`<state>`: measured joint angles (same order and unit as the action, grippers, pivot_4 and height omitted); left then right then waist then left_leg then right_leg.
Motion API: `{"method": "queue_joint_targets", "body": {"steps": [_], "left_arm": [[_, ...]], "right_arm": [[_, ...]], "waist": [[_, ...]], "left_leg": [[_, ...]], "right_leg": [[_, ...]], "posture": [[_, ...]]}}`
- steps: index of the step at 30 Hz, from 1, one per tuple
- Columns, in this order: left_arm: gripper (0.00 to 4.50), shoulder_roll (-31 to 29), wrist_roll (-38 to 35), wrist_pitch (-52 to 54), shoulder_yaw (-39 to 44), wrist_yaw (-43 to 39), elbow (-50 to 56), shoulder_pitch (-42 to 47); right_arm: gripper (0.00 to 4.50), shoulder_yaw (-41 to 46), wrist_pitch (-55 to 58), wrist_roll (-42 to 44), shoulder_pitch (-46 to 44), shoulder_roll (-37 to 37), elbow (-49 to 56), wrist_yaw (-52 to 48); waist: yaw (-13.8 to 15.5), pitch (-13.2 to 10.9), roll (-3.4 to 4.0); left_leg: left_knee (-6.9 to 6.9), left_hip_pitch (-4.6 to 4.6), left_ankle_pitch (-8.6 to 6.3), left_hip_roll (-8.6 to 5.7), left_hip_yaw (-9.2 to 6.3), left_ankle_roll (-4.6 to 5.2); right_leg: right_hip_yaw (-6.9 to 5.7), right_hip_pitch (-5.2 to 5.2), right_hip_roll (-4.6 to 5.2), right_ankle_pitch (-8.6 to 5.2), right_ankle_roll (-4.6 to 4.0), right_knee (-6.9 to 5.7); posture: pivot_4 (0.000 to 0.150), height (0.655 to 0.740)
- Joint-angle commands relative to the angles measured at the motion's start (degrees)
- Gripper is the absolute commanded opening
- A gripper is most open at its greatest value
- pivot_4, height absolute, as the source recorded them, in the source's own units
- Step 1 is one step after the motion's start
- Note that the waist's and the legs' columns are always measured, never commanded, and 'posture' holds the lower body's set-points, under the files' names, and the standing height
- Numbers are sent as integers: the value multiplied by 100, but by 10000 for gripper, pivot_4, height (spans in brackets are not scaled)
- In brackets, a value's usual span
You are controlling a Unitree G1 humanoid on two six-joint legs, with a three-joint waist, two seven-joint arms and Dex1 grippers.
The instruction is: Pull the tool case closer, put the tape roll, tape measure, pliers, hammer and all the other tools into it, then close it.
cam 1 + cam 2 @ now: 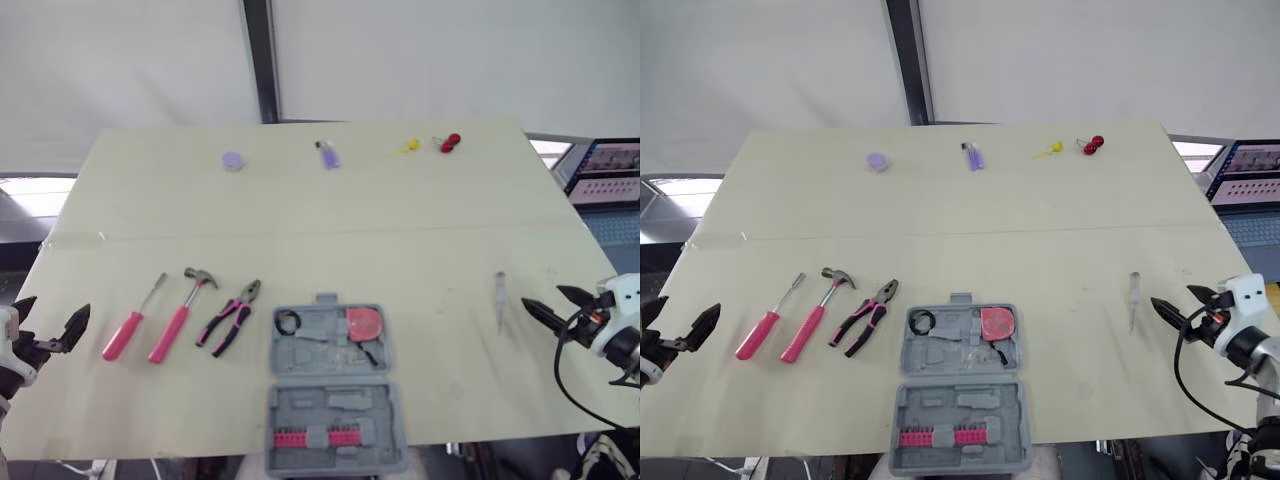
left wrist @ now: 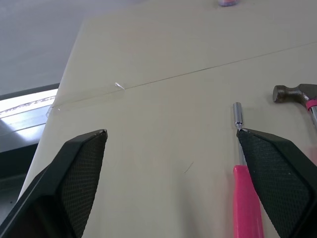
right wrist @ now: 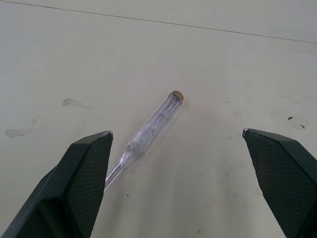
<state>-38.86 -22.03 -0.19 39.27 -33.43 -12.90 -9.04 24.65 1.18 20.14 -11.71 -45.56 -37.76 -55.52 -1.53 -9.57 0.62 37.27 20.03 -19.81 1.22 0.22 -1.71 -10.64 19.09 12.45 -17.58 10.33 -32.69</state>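
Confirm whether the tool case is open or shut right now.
Open. The tool case lies flat with both halves spread and the moulded slots facing up. A pink bit row sits in the near half.

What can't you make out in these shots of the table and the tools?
- Head views, far side of the table: the purple item, yellow item and red item are too small to name.
- Left wrist view: the pink screwdriver handle is partly behind the right claw and cut by the picture's edge. The hammer also runs off the edge.
- Right wrist view: the clear tester screwdriver tip is behind the left claw.
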Motion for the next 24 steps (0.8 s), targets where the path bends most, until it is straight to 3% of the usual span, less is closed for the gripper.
{"method": "queue_joint_targets", "body": {"steps": [1,4,7,14,24], "left_arm": [[45000,8,-17,-2,25,65,251,-24],[45000,31,-13,41,-21,82,328,-15],[45000,43,-21,67,-51,101,370,-15],[45000,68,-34,135,-48,136,478,-89],[45000,80,-43,231,-65,157,627,-120]], "right_arm": [[44430,28,-84,3,33,-165,104,-90],[44430,7,-82,-11,39,-152,148,-77],[44430,-8,-45,-15,48,-145,176,-56],[44430,-24,-54,-39,115,-183,214,-13],[44430,-25,-70,-3,187,-203,277,-39]], "waist": [[-1,0,0],[-11,-1,1],[-41,-3,1],[13,-4,0],[-2,-7,3]], "left_leg": [[0,3,0,0,6,0],[-10,14,2,-4,6,6],[-9,0,11,-25,-82,14],[2,4,10,-13,-37,10],[-7,10,10,-13,-26,10]], "right_leg": [[6,10,0,0,0,-5],[6,15,9,0,0,-13],[-88,-62,30,0,2,18],[-9,-30,4,0,2,15],[2,-22,4,0,2,17]], "posture": [[1500,7400],[1500,7400],[1500,7400],[1500,7400],[1500,7400]]}}
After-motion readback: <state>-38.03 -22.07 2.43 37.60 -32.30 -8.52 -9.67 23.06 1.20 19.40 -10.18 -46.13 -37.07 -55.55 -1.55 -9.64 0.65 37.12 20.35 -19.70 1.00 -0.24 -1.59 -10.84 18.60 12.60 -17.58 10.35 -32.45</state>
